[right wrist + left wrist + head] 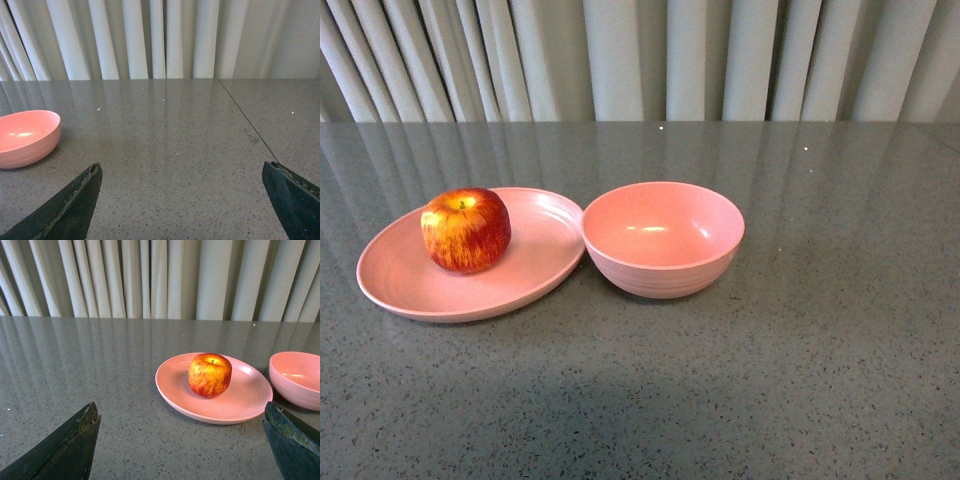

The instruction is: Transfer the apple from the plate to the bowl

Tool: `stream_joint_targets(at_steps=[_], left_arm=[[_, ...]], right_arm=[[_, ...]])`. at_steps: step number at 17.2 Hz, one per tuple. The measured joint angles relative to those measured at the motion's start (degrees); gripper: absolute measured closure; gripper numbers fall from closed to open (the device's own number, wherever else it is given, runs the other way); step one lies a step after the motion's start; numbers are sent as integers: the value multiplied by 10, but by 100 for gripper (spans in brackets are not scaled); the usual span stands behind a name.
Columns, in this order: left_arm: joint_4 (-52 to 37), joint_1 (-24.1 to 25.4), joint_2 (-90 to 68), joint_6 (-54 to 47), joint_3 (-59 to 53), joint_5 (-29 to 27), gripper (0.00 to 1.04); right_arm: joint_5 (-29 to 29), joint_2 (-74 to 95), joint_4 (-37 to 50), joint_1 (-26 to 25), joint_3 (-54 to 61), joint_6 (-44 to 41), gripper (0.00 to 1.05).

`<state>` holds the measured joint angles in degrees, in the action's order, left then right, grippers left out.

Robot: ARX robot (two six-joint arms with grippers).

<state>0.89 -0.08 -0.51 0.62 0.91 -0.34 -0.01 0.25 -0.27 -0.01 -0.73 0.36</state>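
The red, yellow-streaked apple (466,230) rests upright on the left half of the shallow pink plate (535,268). The deep pink bowl (662,238) stands just right of the plate, its rim touching the plate's edge, and holds nothing. Neither arm shows in the front view. In the left wrist view the apple (210,374) sits on the plate (240,405) ahead of my left gripper (182,412), which is open and well short of the plate, with bare table between its fingertips. My right gripper (182,172) is open over bare table, the bowl (25,138) off to its side.
The grey speckled table (800,380) runs back to a wall of pale pleated curtains (640,60). A thin seam (247,122) crosses the tabletop in the right wrist view.
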Motion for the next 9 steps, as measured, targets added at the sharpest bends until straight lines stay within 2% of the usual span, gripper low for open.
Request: stream_joint_targets(at_steps=[1, 3, 5, 9], left_arm=[[54, -10, -12, 5, 15, -26, 7], [79, -20, -29, 6, 26, -43, 7], [138, -39, -74, 11, 54, -82, 7], [163, -48, -108, 13, 73, -95, 7]], right_arm=[[0, 0, 0, 0, 0, 0, 7], [0, 0, 0, 0, 0, 0, 7], [0, 0, 0, 0, 0, 0, 7], [-1, 0, 0, 0, 0, 0, 7]])
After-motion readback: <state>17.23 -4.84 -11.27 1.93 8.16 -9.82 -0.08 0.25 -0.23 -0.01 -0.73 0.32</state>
